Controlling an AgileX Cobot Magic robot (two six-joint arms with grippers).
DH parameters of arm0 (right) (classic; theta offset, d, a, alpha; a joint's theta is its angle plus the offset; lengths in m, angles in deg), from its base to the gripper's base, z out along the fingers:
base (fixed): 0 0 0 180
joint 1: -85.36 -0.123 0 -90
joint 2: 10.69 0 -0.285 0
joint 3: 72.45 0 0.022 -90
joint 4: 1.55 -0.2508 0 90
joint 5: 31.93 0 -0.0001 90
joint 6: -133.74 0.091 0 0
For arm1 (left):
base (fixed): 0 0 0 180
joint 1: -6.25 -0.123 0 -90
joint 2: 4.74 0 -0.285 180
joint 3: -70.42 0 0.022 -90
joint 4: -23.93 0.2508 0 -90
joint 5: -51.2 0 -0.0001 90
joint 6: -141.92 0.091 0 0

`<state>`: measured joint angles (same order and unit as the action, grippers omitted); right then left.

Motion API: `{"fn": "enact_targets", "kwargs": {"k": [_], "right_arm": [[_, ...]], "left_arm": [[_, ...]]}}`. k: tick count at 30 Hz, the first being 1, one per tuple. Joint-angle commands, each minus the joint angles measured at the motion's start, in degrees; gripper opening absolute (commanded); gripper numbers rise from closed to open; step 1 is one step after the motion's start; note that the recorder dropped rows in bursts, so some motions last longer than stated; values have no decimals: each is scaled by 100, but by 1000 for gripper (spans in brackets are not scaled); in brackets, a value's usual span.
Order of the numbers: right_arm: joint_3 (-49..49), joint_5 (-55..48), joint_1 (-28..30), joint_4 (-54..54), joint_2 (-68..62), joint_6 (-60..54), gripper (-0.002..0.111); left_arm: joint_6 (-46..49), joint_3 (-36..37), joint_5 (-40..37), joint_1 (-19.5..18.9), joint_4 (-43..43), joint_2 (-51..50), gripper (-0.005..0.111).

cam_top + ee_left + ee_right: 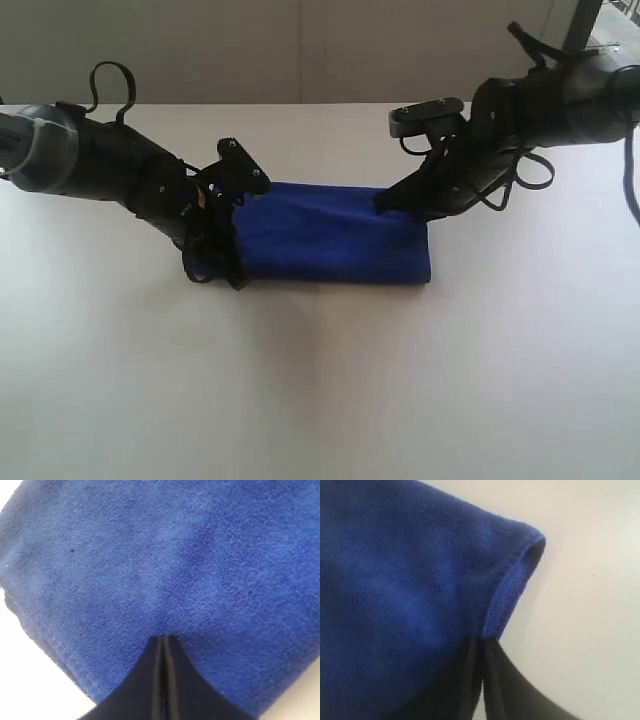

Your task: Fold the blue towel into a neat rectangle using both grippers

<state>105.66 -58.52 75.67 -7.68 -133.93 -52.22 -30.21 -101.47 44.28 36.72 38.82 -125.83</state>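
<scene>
Item: blue towel (330,235) — one piece, deep royal blue, fleecy. It lies folded into a flat, wide rectangle near the middle of the white table (320,400), its long sides running across the exterior view. Several layers show stacked at one edge in the left wrist view.

Item: left gripper (228,272), on a black arm that comes in from the left side. It stands at the towel's left end, angled downward. In the left wrist view its two fingers (140,690) are pressed together with only a thin seam between them, and the tips touch the towel's top face. Whether any cloth is caught between them cannot be told.

Item: right gripper (380,205), on a black arm that comes in from the right side. It is at the towel's far right corner. In the right wrist view its fingers (510,690) are closed, and the stitched hem (507,595) of that corner runs straight into the tips — pinched there, with the corner's edge curled over.
</scene>
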Motion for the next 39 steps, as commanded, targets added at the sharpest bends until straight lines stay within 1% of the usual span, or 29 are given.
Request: {"fn": "enact_targets", "kwargs": {"k": [1, 3, 4, 5, 7, 9, 10, 13, 16, 17, 23, 29, 32, 35, 39], "right_arm": [[-2, -8, 52, 52, -5, 14, 28], [-2, -95, 52, 81, -5, 14, 40], [10, -134, 52, 131, -5, 14, 42], [32, -187, 52, 216, 36, 14, 44], [87, -217, 52, 334, 122, 96, 43], [170, -198, 52, 324, 269, 297, 40], [220, -182, 52, 312, 338, 332, 37], [280, -138, -29, 70, 391, 150, 20], [280, -107, -116, -538, 259, -554, 2], [280, -57, -125, -696, 172, -618, 0], [280, 152, 51, -662, -371, -632, 0], [280, 117, 267, -596, -510, -583, 0], [289, 128, 278, -596, -412, -583, 0], [289, 128, 278, -596, -172, -583, 0], [289, -210, 267, -668, 269, -583, 0]], "left_arm": [[-43, 32, -304, -2, -30, -1, 0], [-43, 32, -304, -2, -30, -1, 0], [-43, 32, -304, -2, -30, -1, 0], [-43, 32, -304, -2, -30, -1, 0], [-43, 32, -304, -2, -30, -1, 0], [-43, 32, -315, -2, -30, -1, 0], [-43, 32, -328, -2, -30, -1, 0], [-43, 32, -318, -2, -30, -1, 0], [-43, 32, -306, -2, -30, -1, 0], [-43, 32, -306, -2, -30, -1, 0], [-54, 32, -378, -2, -30, -1, 0], [-54, 32, -398, -2, -30, -1, 0], [-65, 32, -482, -2, -66, 25, 0], [-65, 32, -520, -2, -381, 201, 0], [-87, 32, -475, -2, -562, 556, 0]]}}
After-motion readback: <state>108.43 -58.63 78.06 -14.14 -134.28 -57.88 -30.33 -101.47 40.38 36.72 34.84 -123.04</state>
